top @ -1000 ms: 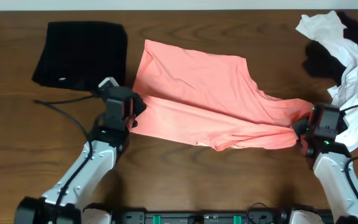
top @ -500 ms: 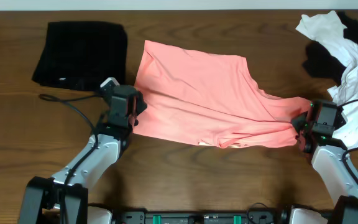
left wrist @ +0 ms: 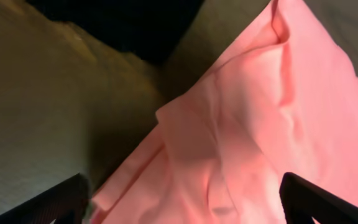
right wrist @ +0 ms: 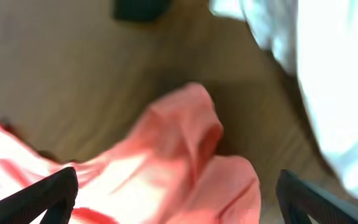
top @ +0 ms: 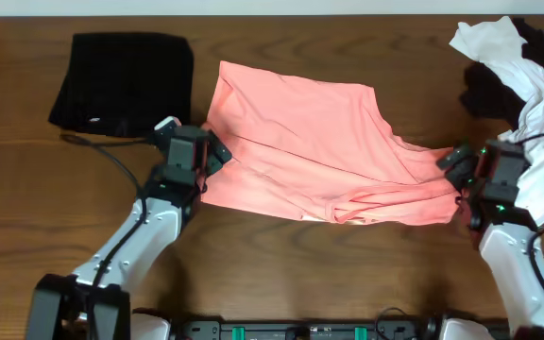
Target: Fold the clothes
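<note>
The salmon-pink T-shirt (top: 310, 142) lies spread across the middle of the table, its near edge rumpled into a fold. My left gripper (top: 215, 155) hovers at the shirt's left edge, jaws wide open. In the left wrist view the pink cloth (left wrist: 253, 124) lies loose below the left gripper (left wrist: 182, 208). My right gripper (top: 454, 164) is open at the shirt's right tip. The right wrist view shows a bunched pink corner (right wrist: 179, 149) under the open right gripper (right wrist: 176, 202), not pinched.
A neat black folded rectangle (top: 121, 80) sits at the back left, close to the left arm. A white garment (top: 532, 113) tangled with a black one (top: 487, 93) is heaped at the back right, beside the right arm.
Both grippers went from shut on the shirt's ends to wide open, letting the cloth go. The right one moved a little toward the back, and the shirt's near edge settled on the table.
</note>
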Controlling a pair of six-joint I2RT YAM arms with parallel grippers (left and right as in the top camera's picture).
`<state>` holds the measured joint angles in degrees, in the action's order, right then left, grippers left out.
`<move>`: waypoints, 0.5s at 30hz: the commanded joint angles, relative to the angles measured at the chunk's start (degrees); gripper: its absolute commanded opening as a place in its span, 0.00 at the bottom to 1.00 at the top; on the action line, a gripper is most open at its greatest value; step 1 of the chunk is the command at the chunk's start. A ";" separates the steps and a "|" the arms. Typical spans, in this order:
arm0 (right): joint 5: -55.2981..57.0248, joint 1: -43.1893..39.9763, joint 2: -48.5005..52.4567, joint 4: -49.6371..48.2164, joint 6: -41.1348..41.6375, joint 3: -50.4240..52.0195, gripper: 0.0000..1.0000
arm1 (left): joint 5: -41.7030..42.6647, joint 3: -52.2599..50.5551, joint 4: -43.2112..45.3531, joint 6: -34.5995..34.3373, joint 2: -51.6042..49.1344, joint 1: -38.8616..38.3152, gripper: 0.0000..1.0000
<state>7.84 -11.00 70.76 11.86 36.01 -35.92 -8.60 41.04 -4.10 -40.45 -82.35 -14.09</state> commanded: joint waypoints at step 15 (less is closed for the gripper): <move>-10.43 3.39 2.01 28.61 -17.77 -27.41 0.99 | -1.11 36.50 -41.59 15.65 0.61 -0.07 0.98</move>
<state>-2.83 -9.45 70.43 39.11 19.90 -60.62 -9.06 74.15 -44.58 -25.56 -81.95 -14.11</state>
